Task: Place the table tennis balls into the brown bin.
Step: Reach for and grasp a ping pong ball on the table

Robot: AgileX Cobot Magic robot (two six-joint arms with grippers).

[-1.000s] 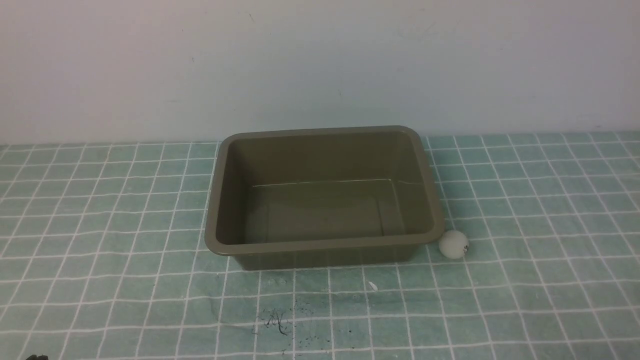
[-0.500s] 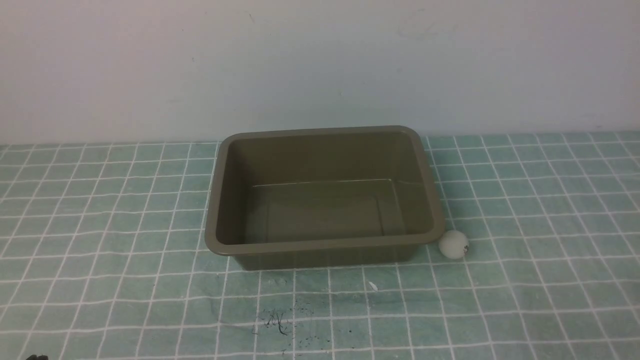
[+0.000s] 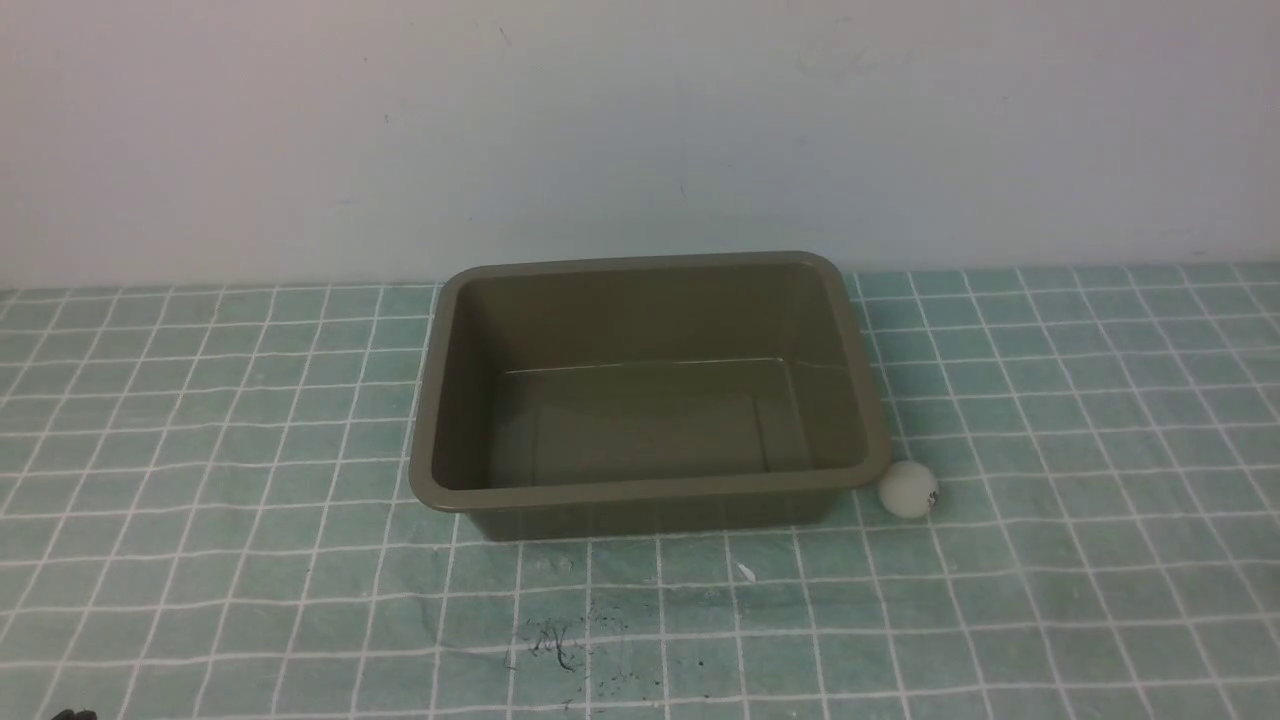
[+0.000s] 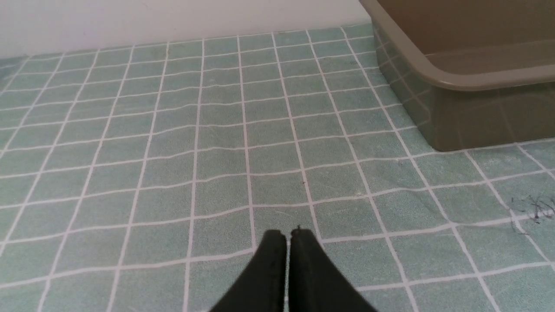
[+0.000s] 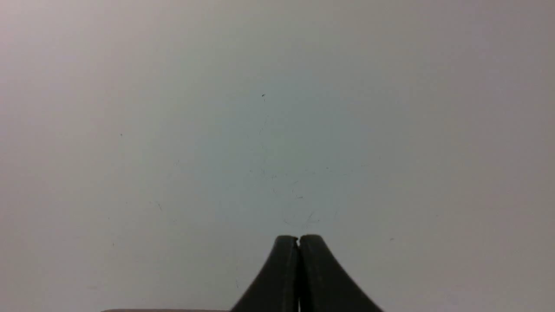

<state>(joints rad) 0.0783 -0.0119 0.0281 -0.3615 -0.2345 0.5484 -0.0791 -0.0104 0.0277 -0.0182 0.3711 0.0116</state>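
The olive-brown bin (image 3: pixel 870 420) stands in the middle of the table, nothing inside it. One white table tennis ball (image 3: pixel 908 489) with a small dark mark lies on the cloth against the bin's near right corner. Only the tip of my left gripper shows in the front view, at the bottom left edge. In the left wrist view my left gripper (image 4: pixel 288 234) is shut with nothing in it, low over the cloth, and the bin's corner (image 4: pixel 455 78) is some way ahead of it. In the right wrist view my right gripper (image 5: pixel 298 238) is shut and empty, facing the bare wall; the ball is out of that view.
A green cloth with a white grid (image 3: pixel 200 500) covers the table. A pale wall (image 3: pixel 640 130) rises right behind the bin. Dark scribble marks (image 3: pixel 555 645) and a small white fleck (image 3: pixel 745 572) lie on the cloth in front of the bin.
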